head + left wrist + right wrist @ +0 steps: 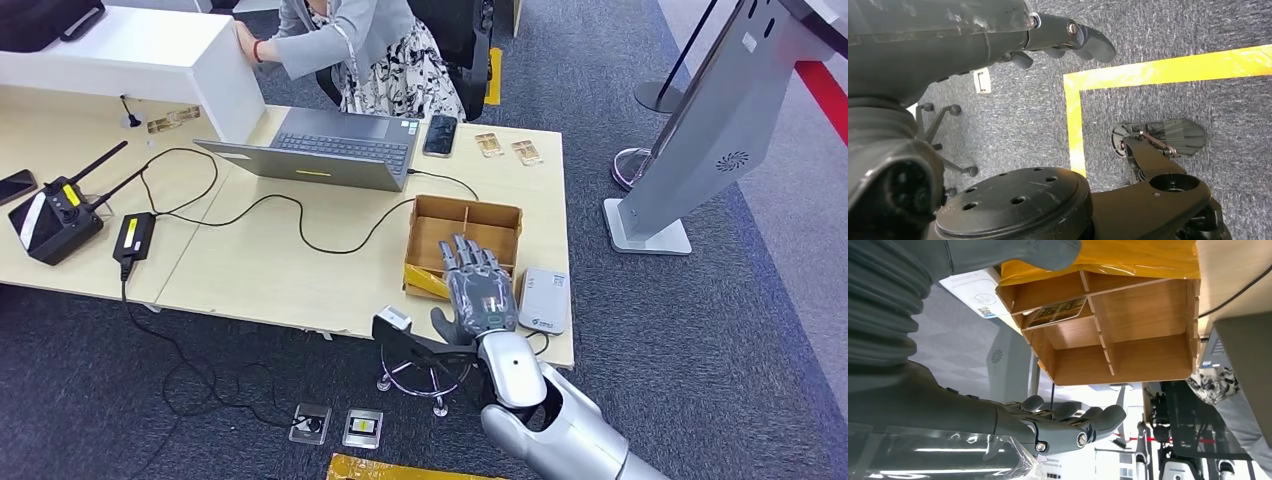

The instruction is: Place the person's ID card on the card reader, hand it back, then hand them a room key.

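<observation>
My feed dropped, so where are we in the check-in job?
Nothing shows whether the ID steps are done: the card reader is bare. In hand: the right robot hand, empty, hovers over the wooden box, where a card lies. Left: picking a card and handing it to the person.

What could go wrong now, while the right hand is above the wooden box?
1. The right hand, open, hangs over the wooden box, which sits near the desk edge; a push might shift it.
2. The card lies flat in a narrow compartment, so the fingers may fail to lift it.
3. The card reader sits close beside and could be knocked.
</observation>
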You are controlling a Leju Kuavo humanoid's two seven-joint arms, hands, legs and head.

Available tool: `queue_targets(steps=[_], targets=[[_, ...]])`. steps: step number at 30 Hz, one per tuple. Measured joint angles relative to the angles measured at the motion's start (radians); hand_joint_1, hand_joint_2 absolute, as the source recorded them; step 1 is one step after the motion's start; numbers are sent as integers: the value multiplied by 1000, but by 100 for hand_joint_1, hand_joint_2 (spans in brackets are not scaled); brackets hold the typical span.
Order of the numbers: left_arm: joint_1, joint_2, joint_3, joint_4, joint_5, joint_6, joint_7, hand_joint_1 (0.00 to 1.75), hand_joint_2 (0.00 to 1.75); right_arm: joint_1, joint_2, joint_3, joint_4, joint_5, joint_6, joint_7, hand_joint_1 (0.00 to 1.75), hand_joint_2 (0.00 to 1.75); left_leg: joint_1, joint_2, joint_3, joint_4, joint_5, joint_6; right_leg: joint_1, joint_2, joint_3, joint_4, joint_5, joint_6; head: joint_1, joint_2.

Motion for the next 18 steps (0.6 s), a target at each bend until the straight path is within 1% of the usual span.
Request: queue_targets(steps=[9, 18], targets=[[0, 0, 0, 0, -10, -5, 0, 0, 0, -21, 27, 0, 123, 19, -36, -9, 0, 175, 0, 0, 0, 0, 0, 0, 0, 0, 0, 0, 0, 0, 0, 0], [0, 0, 0, 0, -21, -11, -4, 0, 0, -34, 39, -3, 224, 25, -83, -33, 0, 175, 0, 0, 0, 0, 0, 0, 0, 0, 0, 0, 0, 0, 0, 0]])
